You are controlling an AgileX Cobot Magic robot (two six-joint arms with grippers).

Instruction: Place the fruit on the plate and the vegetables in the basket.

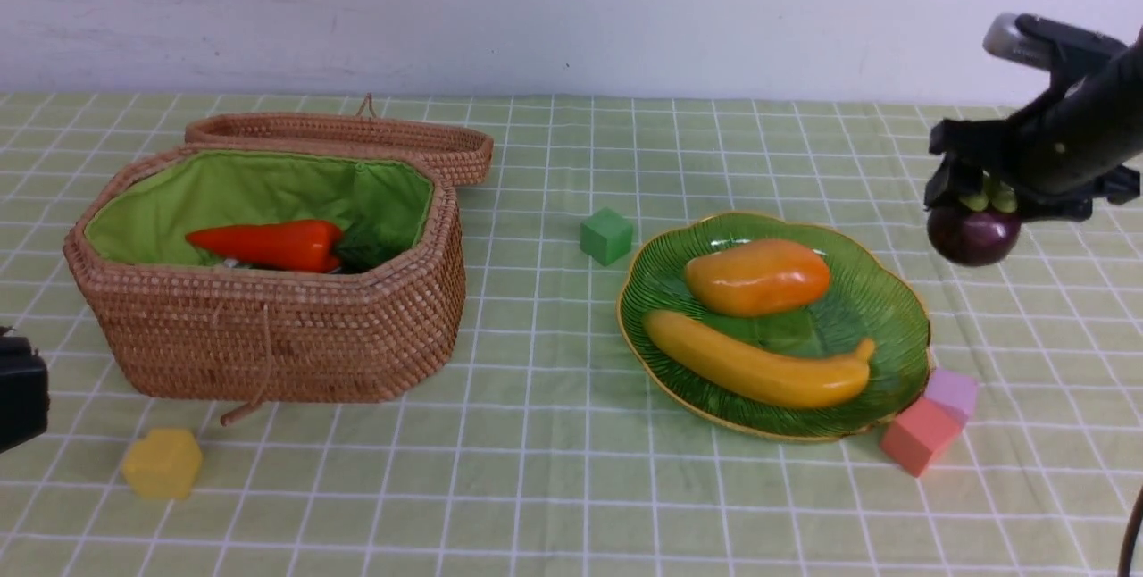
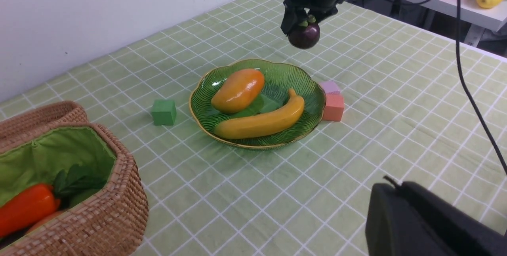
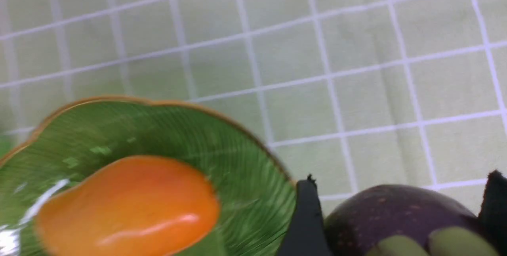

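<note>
Green-checked cloth covers the table [image 1: 554, 488], with broad open room between the octagonal brown wicker basket [image 1: 268, 327] and the green ribbed leaf-shaped glass plate [image 1: 871, 300], and along the near edge. The basket, lid hinged back, holds one orange-red carrot with green leaves [image 1: 268, 244]; other contents cannot be told. The plate holds two fruits: one plump orange-yellow mango [image 1: 757, 276] and one long yellow banana [image 1: 759, 367]. The right gripper [image 1: 978, 202], jaws gripping one round dark purple mangosteen [image 1: 973, 236], hangs above the table just beyond the plate's right rim. The left gripper [image 2: 412, 224] sits high above the table, jaws closed. Four small blocks lie loose: green [image 1: 606, 236], yellow [image 1: 162, 464], pink [image 1: 918, 436], lilac [image 1: 952, 393].
</note>
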